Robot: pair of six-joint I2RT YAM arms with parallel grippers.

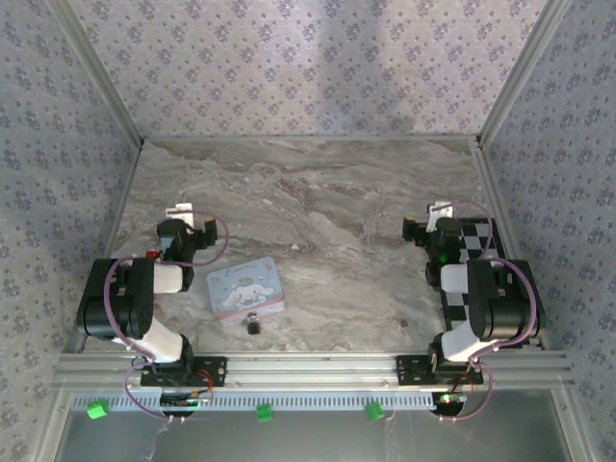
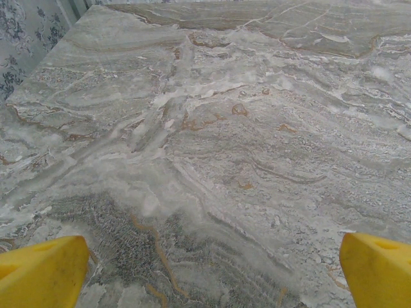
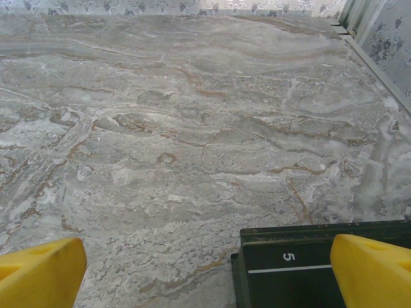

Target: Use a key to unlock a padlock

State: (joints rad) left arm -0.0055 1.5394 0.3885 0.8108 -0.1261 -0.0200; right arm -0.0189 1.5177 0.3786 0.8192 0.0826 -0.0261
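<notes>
The padlock [image 1: 251,323] is a tiny dark block lying on the marble table, just in front of the pale-blue cartoon tin [image 1: 244,287]. I cannot make out a key. My left gripper [image 1: 183,219] is folded back at the left, behind and to the left of the tin, well apart from the padlock. In the left wrist view the left gripper [image 2: 215,276] is open, its yellow fingertips [image 2: 42,273] wide apart over bare marble. My right gripper [image 1: 428,226] is at the far right. In the right wrist view the right gripper [image 3: 205,276] is open too, holding nothing.
A black-and-white checkered board [image 1: 476,260] lies under the right arm; its dark green edge marked "5" [image 3: 289,263] sits between the right fingers' reach. Patterned walls [image 1: 308,67] and metal frame rails enclose the table [image 1: 327,212]. Green blocks [image 1: 263,412] sit on the front rail.
</notes>
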